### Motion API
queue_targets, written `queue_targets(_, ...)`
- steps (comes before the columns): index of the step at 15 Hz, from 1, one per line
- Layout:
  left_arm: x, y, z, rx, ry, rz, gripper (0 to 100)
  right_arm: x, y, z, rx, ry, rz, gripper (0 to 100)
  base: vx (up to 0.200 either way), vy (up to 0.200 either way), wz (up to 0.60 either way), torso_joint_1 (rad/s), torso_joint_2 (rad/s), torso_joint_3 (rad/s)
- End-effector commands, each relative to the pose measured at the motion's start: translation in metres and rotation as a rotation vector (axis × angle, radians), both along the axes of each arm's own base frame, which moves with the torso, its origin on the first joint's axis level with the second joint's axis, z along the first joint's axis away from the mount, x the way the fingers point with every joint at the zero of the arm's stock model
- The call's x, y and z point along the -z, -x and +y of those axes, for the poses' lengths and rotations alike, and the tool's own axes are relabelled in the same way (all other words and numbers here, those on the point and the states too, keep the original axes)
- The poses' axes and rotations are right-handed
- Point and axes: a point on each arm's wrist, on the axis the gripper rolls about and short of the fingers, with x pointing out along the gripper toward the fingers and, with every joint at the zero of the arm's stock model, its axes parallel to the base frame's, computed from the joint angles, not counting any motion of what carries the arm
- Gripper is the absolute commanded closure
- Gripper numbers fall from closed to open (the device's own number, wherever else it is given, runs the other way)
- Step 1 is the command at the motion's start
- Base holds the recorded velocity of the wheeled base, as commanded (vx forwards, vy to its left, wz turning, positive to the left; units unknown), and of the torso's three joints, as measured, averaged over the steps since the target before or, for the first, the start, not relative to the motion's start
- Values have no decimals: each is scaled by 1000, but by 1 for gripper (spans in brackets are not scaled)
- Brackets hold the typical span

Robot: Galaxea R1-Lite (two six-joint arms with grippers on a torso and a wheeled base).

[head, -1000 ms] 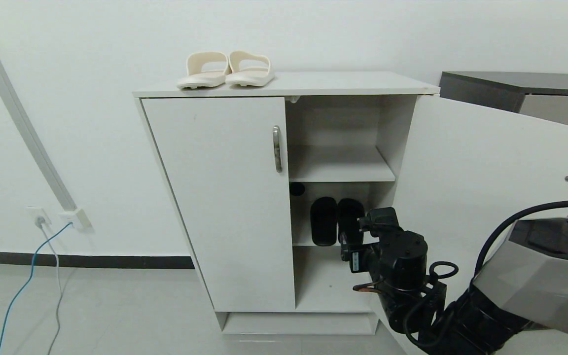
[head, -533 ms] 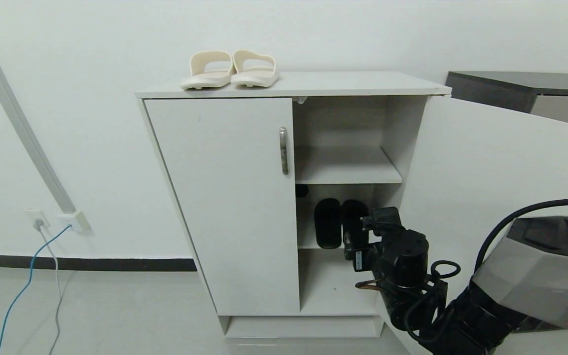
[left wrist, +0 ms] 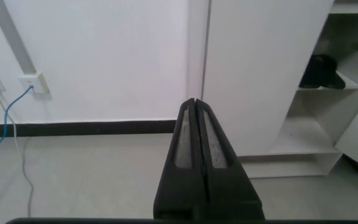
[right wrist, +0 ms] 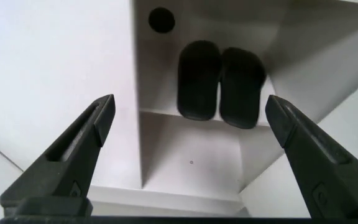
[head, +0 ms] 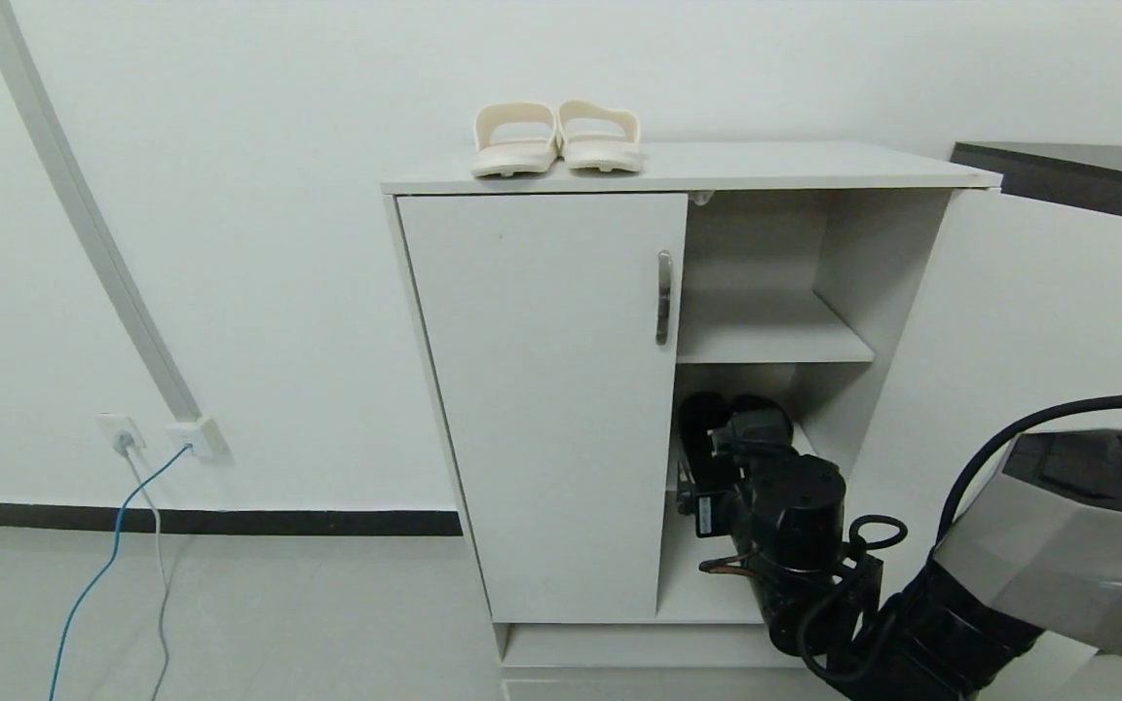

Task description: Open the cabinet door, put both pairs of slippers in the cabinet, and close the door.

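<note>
Right gripper hangs wide apart before the black slippers in the cabinet. Left gripper is pinched together; cream slippers sit on top.

I've got the white cabinet mid-frame, left door shut, right door swung open at the right edge. The cream slippers sit side by side on its top. My right gripper is in front of the middle shelf, partly covering the black slippers lying there. At lower left, a blue cable trails down from the wall sockets.
</note>
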Motion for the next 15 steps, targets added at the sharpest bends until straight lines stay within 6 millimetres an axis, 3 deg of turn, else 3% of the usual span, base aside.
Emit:
queue_targets(1, 0, 0, 0, 0, 0, 2, 100, 1, 0, 1, -3, 1, 2, 0, 0, 200, 0, 2, 12, 2)
queue_targets(5, 0, 0, 0, -1, 0, 2, 100, 1, 0, -4, 0, -16, -15, 0, 0, 200, 0, 2, 2, 1)
queue_targets(15, 0, 0, 0, -6, 2, 2, 100, -2, 3, -7, -36, -21, -50, 0, 0, 0, 0, 0, 0, 0)
